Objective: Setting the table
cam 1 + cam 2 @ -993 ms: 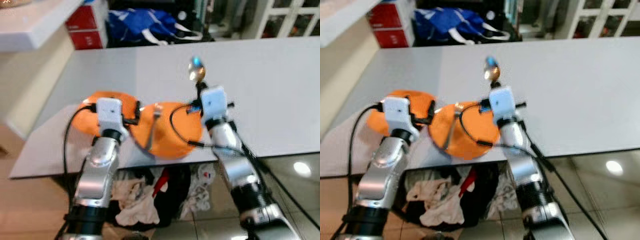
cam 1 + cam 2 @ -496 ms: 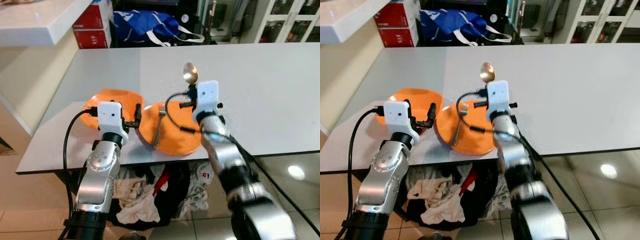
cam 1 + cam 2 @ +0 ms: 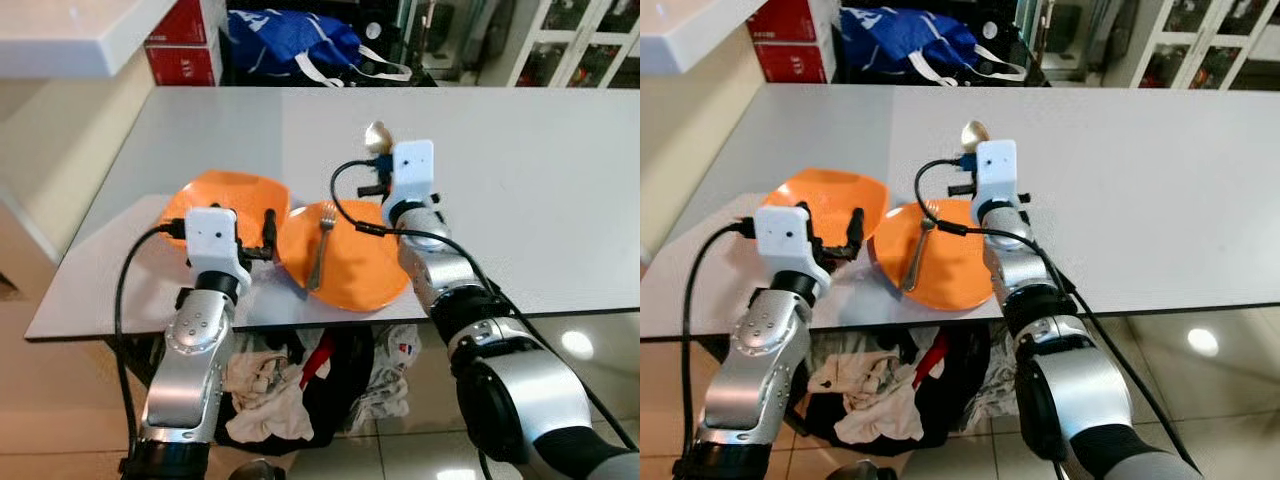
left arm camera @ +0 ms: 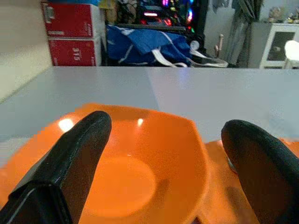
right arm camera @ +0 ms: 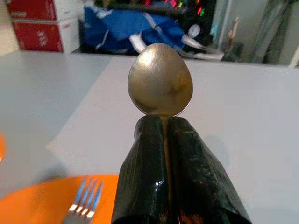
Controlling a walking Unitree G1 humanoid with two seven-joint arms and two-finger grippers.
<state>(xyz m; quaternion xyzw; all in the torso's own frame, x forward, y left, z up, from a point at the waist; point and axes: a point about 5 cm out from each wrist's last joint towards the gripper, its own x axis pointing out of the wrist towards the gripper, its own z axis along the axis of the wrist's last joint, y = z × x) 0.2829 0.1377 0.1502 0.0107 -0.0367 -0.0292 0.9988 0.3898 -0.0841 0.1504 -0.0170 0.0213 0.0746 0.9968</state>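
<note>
We carried the spoon lower over the table.

Our right gripper (image 5: 163, 186), clamped on the spoon (image 5: 160, 79), had dropped toward the table (image 3: 540, 180) beyond the orange plate (image 3: 350, 275) holding the fork (image 3: 320, 245); placement looked close. Our left gripper (image 4: 163, 158) hovered spread over the orange bowl (image 4: 135, 172).

Glossy orange plastic bowl (image 4: 140, 172) and plate (image 3: 350, 265), shiny metal spoon (image 5: 160, 79) and fork (image 3: 320, 250), matt grey table (image 3: 520, 170).
</note>
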